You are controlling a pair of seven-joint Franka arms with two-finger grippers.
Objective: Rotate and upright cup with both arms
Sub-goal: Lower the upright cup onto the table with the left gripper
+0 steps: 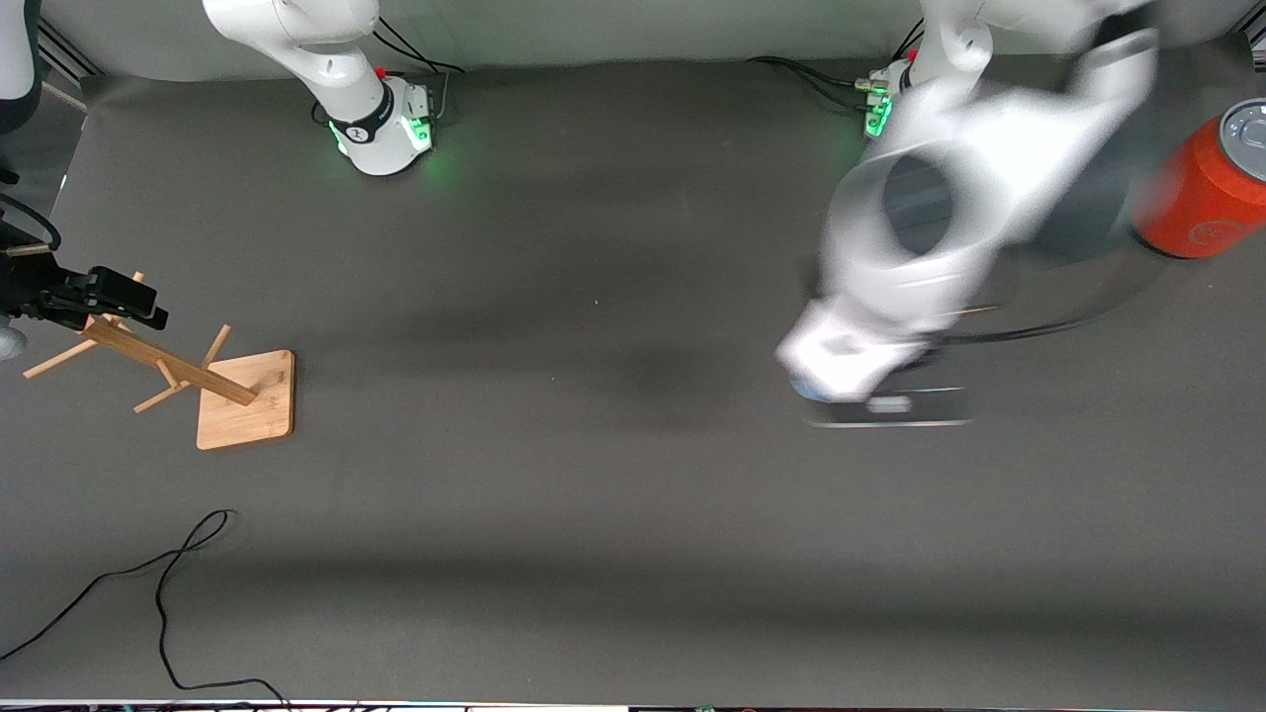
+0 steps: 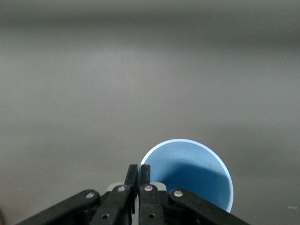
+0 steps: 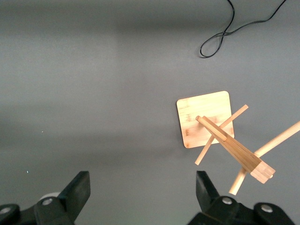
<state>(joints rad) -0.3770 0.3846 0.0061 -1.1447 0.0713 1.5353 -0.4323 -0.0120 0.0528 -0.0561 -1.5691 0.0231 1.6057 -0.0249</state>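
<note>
The left gripper [image 2: 139, 174] is pinched fully together on the rim wall of the cup [image 2: 190, 171] — one finger inside the mouth, its partner outside — so the pale blue tumbler hangs beside the fingers with its open mouth facing the wrist camera. A rim pinch of this kind suits a thin, tapered, handleless wall, and it leaves the cup's body free, presumably so that a second grasp can be taken there. In the front view the left arm [image 1: 940, 218] is smeared by motion, and only a sliver of the cup [image 1: 806, 389] shows beneath the wrist, over bare table toward the left arm's end; whether it is touching the surface cannot be told. The orange-red cylinder [image 1: 1202, 193] with a grey top stands near that arm's base, well apart from the cup and no part of the job. The right gripper [image 3: 143, 187] is spread wide and holds nothing; it waits above the top of the wooden peg stand [image 3: 220, 136], whose square base [image 1: 247, 399] rests toward the right arm's end of the table. A loose black cable [image 1: 158, 583] lies nearer the front camera than the stand. The task appears to be at the carrying stage — the handover not yet made, the cup not yet set upright.
</note>
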